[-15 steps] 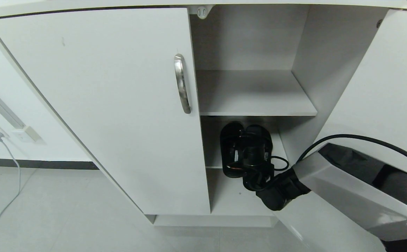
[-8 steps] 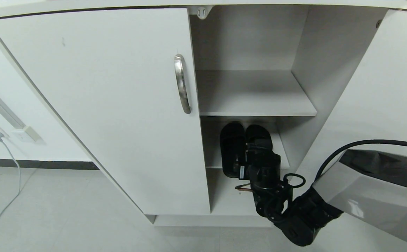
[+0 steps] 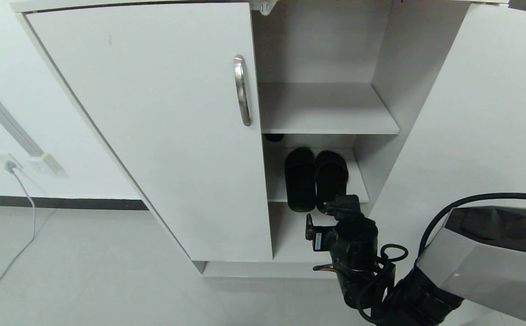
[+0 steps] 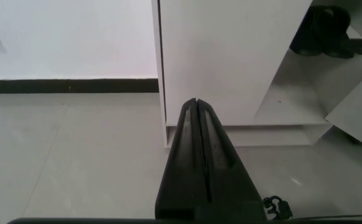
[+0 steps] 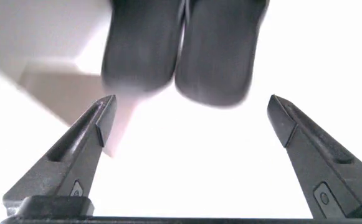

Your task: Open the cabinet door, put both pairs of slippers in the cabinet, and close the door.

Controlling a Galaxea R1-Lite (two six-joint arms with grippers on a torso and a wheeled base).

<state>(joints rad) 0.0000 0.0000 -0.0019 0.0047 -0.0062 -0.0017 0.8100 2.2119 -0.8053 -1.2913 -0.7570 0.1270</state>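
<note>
A pair of black slippers (image 3: pixel 316 179) lies side by side on the cabinet's low middle shelf (image 3: pixel 361 192), heels toward me. My right gripper (image 3: pixel 328 213) hovers just outside that shelf, in front of the heels. In the right wrist view it (image 5: pixel 190 102) is open, with the slippers (image 5: pixel 184 43) beyond its fingertips and nothing between them. The cabinet's right door (image 3: pixel 471 113) stands wide open. Its left door (image 3: pixel 163 127), with a metal handle (image 3: pixel 242 90), is closed. My left gripper (image 4: pixel 196 102) is shut and empty, low over the floor before the closed door.
The upper shelf (image 3: pixel 326 108) and the bottom compartment (image 3: pixel 290 244) are bare. A small dark shape (image 3: pixel 273 137) sits at the back under the upper shelf. A wall socket with a cable (image 3: pixel 9 165) is at the left. Tiled floor (image 3: pixel 109 280) lies open in front.
My right gripper let go of the black slippers on the shelf and drew back out of the cabinet toward me. The head camera has shifted as well.
</note>
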